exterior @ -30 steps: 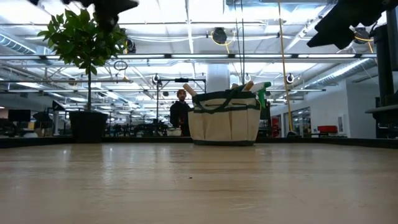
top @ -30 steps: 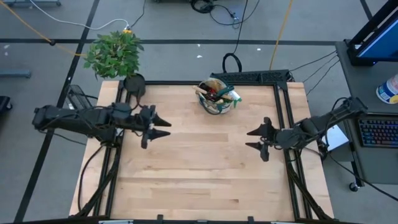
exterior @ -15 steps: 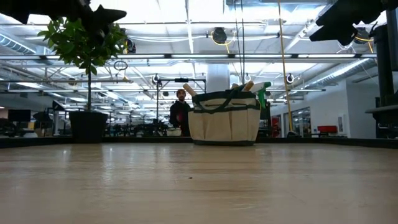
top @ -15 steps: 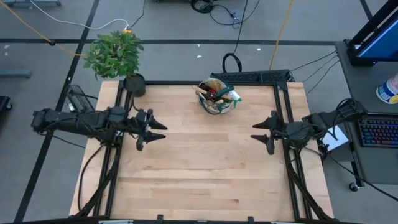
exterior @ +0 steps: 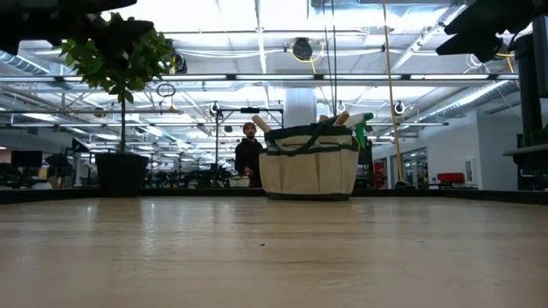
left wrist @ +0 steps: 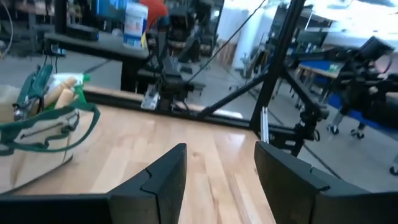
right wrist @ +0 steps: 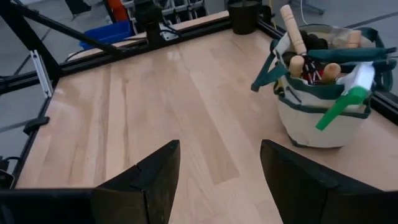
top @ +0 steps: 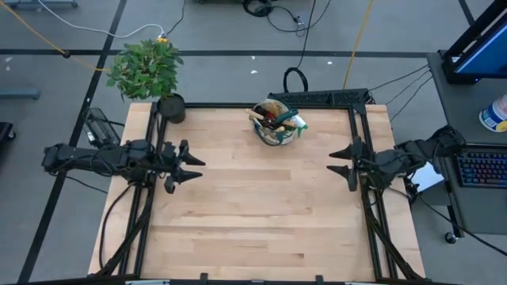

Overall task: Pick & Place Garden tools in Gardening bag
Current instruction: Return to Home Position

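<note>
Light wood-plank table (top: 253, 214) on a black frame, grey floor with cables around it, and a desk with a keyboard (top: 481, 168) off the right side. Low view looks into a big open hall with ceiling strip lights. A person (exterior: 249, 154) stands beyond the table, behind the bag. Leafy plant (top: 146, 67) in a black pot (top: 171, 108) at the far left corner. Gardening bag (top: 276, 123) upright at the middle of the far edge, packed: wooden handles (right wrist: 291, 25) stick out of the mouth, green-and-white spray bottle (right wrist: 354, 81) leans over the rim, plus dark and red bits I can't identify. Left gripper (top: 195, 169) up over the table's left side, right gripper (top: 331, 161) over the right side, both well apart from the bag, fingers half open, holding nothing.
</note>
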You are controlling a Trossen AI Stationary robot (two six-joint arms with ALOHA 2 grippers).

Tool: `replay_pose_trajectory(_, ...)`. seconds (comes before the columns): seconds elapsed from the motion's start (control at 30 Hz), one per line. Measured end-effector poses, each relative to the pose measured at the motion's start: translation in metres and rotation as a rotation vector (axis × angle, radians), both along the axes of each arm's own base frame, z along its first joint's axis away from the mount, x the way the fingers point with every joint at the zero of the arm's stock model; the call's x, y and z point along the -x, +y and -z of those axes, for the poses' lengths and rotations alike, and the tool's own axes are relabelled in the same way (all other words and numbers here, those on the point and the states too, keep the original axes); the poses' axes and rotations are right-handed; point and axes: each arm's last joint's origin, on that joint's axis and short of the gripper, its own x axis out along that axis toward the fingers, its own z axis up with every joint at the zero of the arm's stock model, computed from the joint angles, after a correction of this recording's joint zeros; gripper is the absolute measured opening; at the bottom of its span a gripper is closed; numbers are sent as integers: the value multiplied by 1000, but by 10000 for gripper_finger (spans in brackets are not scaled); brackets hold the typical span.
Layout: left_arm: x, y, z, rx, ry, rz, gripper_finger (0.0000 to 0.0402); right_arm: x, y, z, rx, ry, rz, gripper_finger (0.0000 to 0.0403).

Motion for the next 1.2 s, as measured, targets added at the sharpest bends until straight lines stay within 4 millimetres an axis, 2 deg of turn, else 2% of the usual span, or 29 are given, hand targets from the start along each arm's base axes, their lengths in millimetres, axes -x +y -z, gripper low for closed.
replay_pose_trajectory(0.1,6,0,11,4,-32,0,196,5,-2,0,-9,-25,0,215)
replay_pose_trajectory(0.2,10,0,22,27,-54,1,196,8,-3,9,-28,-49,4,215)
replay_pose_trajectory(0.47,15,1,50,68,-27,-2,196,13,-5,49,-114,-89,33,215)
replay_pose_trajectory(0.67,18,1,65,91,-17,-25,196,21,-8,67,-144,-118,39,215)
replay_pose_trajectory(0.9,19,1,69,76,-27,-29,196,29,-11,79,-139,-178,-1,215)
replay_pose_trajectory(1.07,19,2,69,55,-27,-35,196,24,-6,88,-171,-156,-83,215)
replay_pose_trajectory(1.2,19,4,70,44,-18,-77,196,18,-3,108,-175,-118,-102,215)
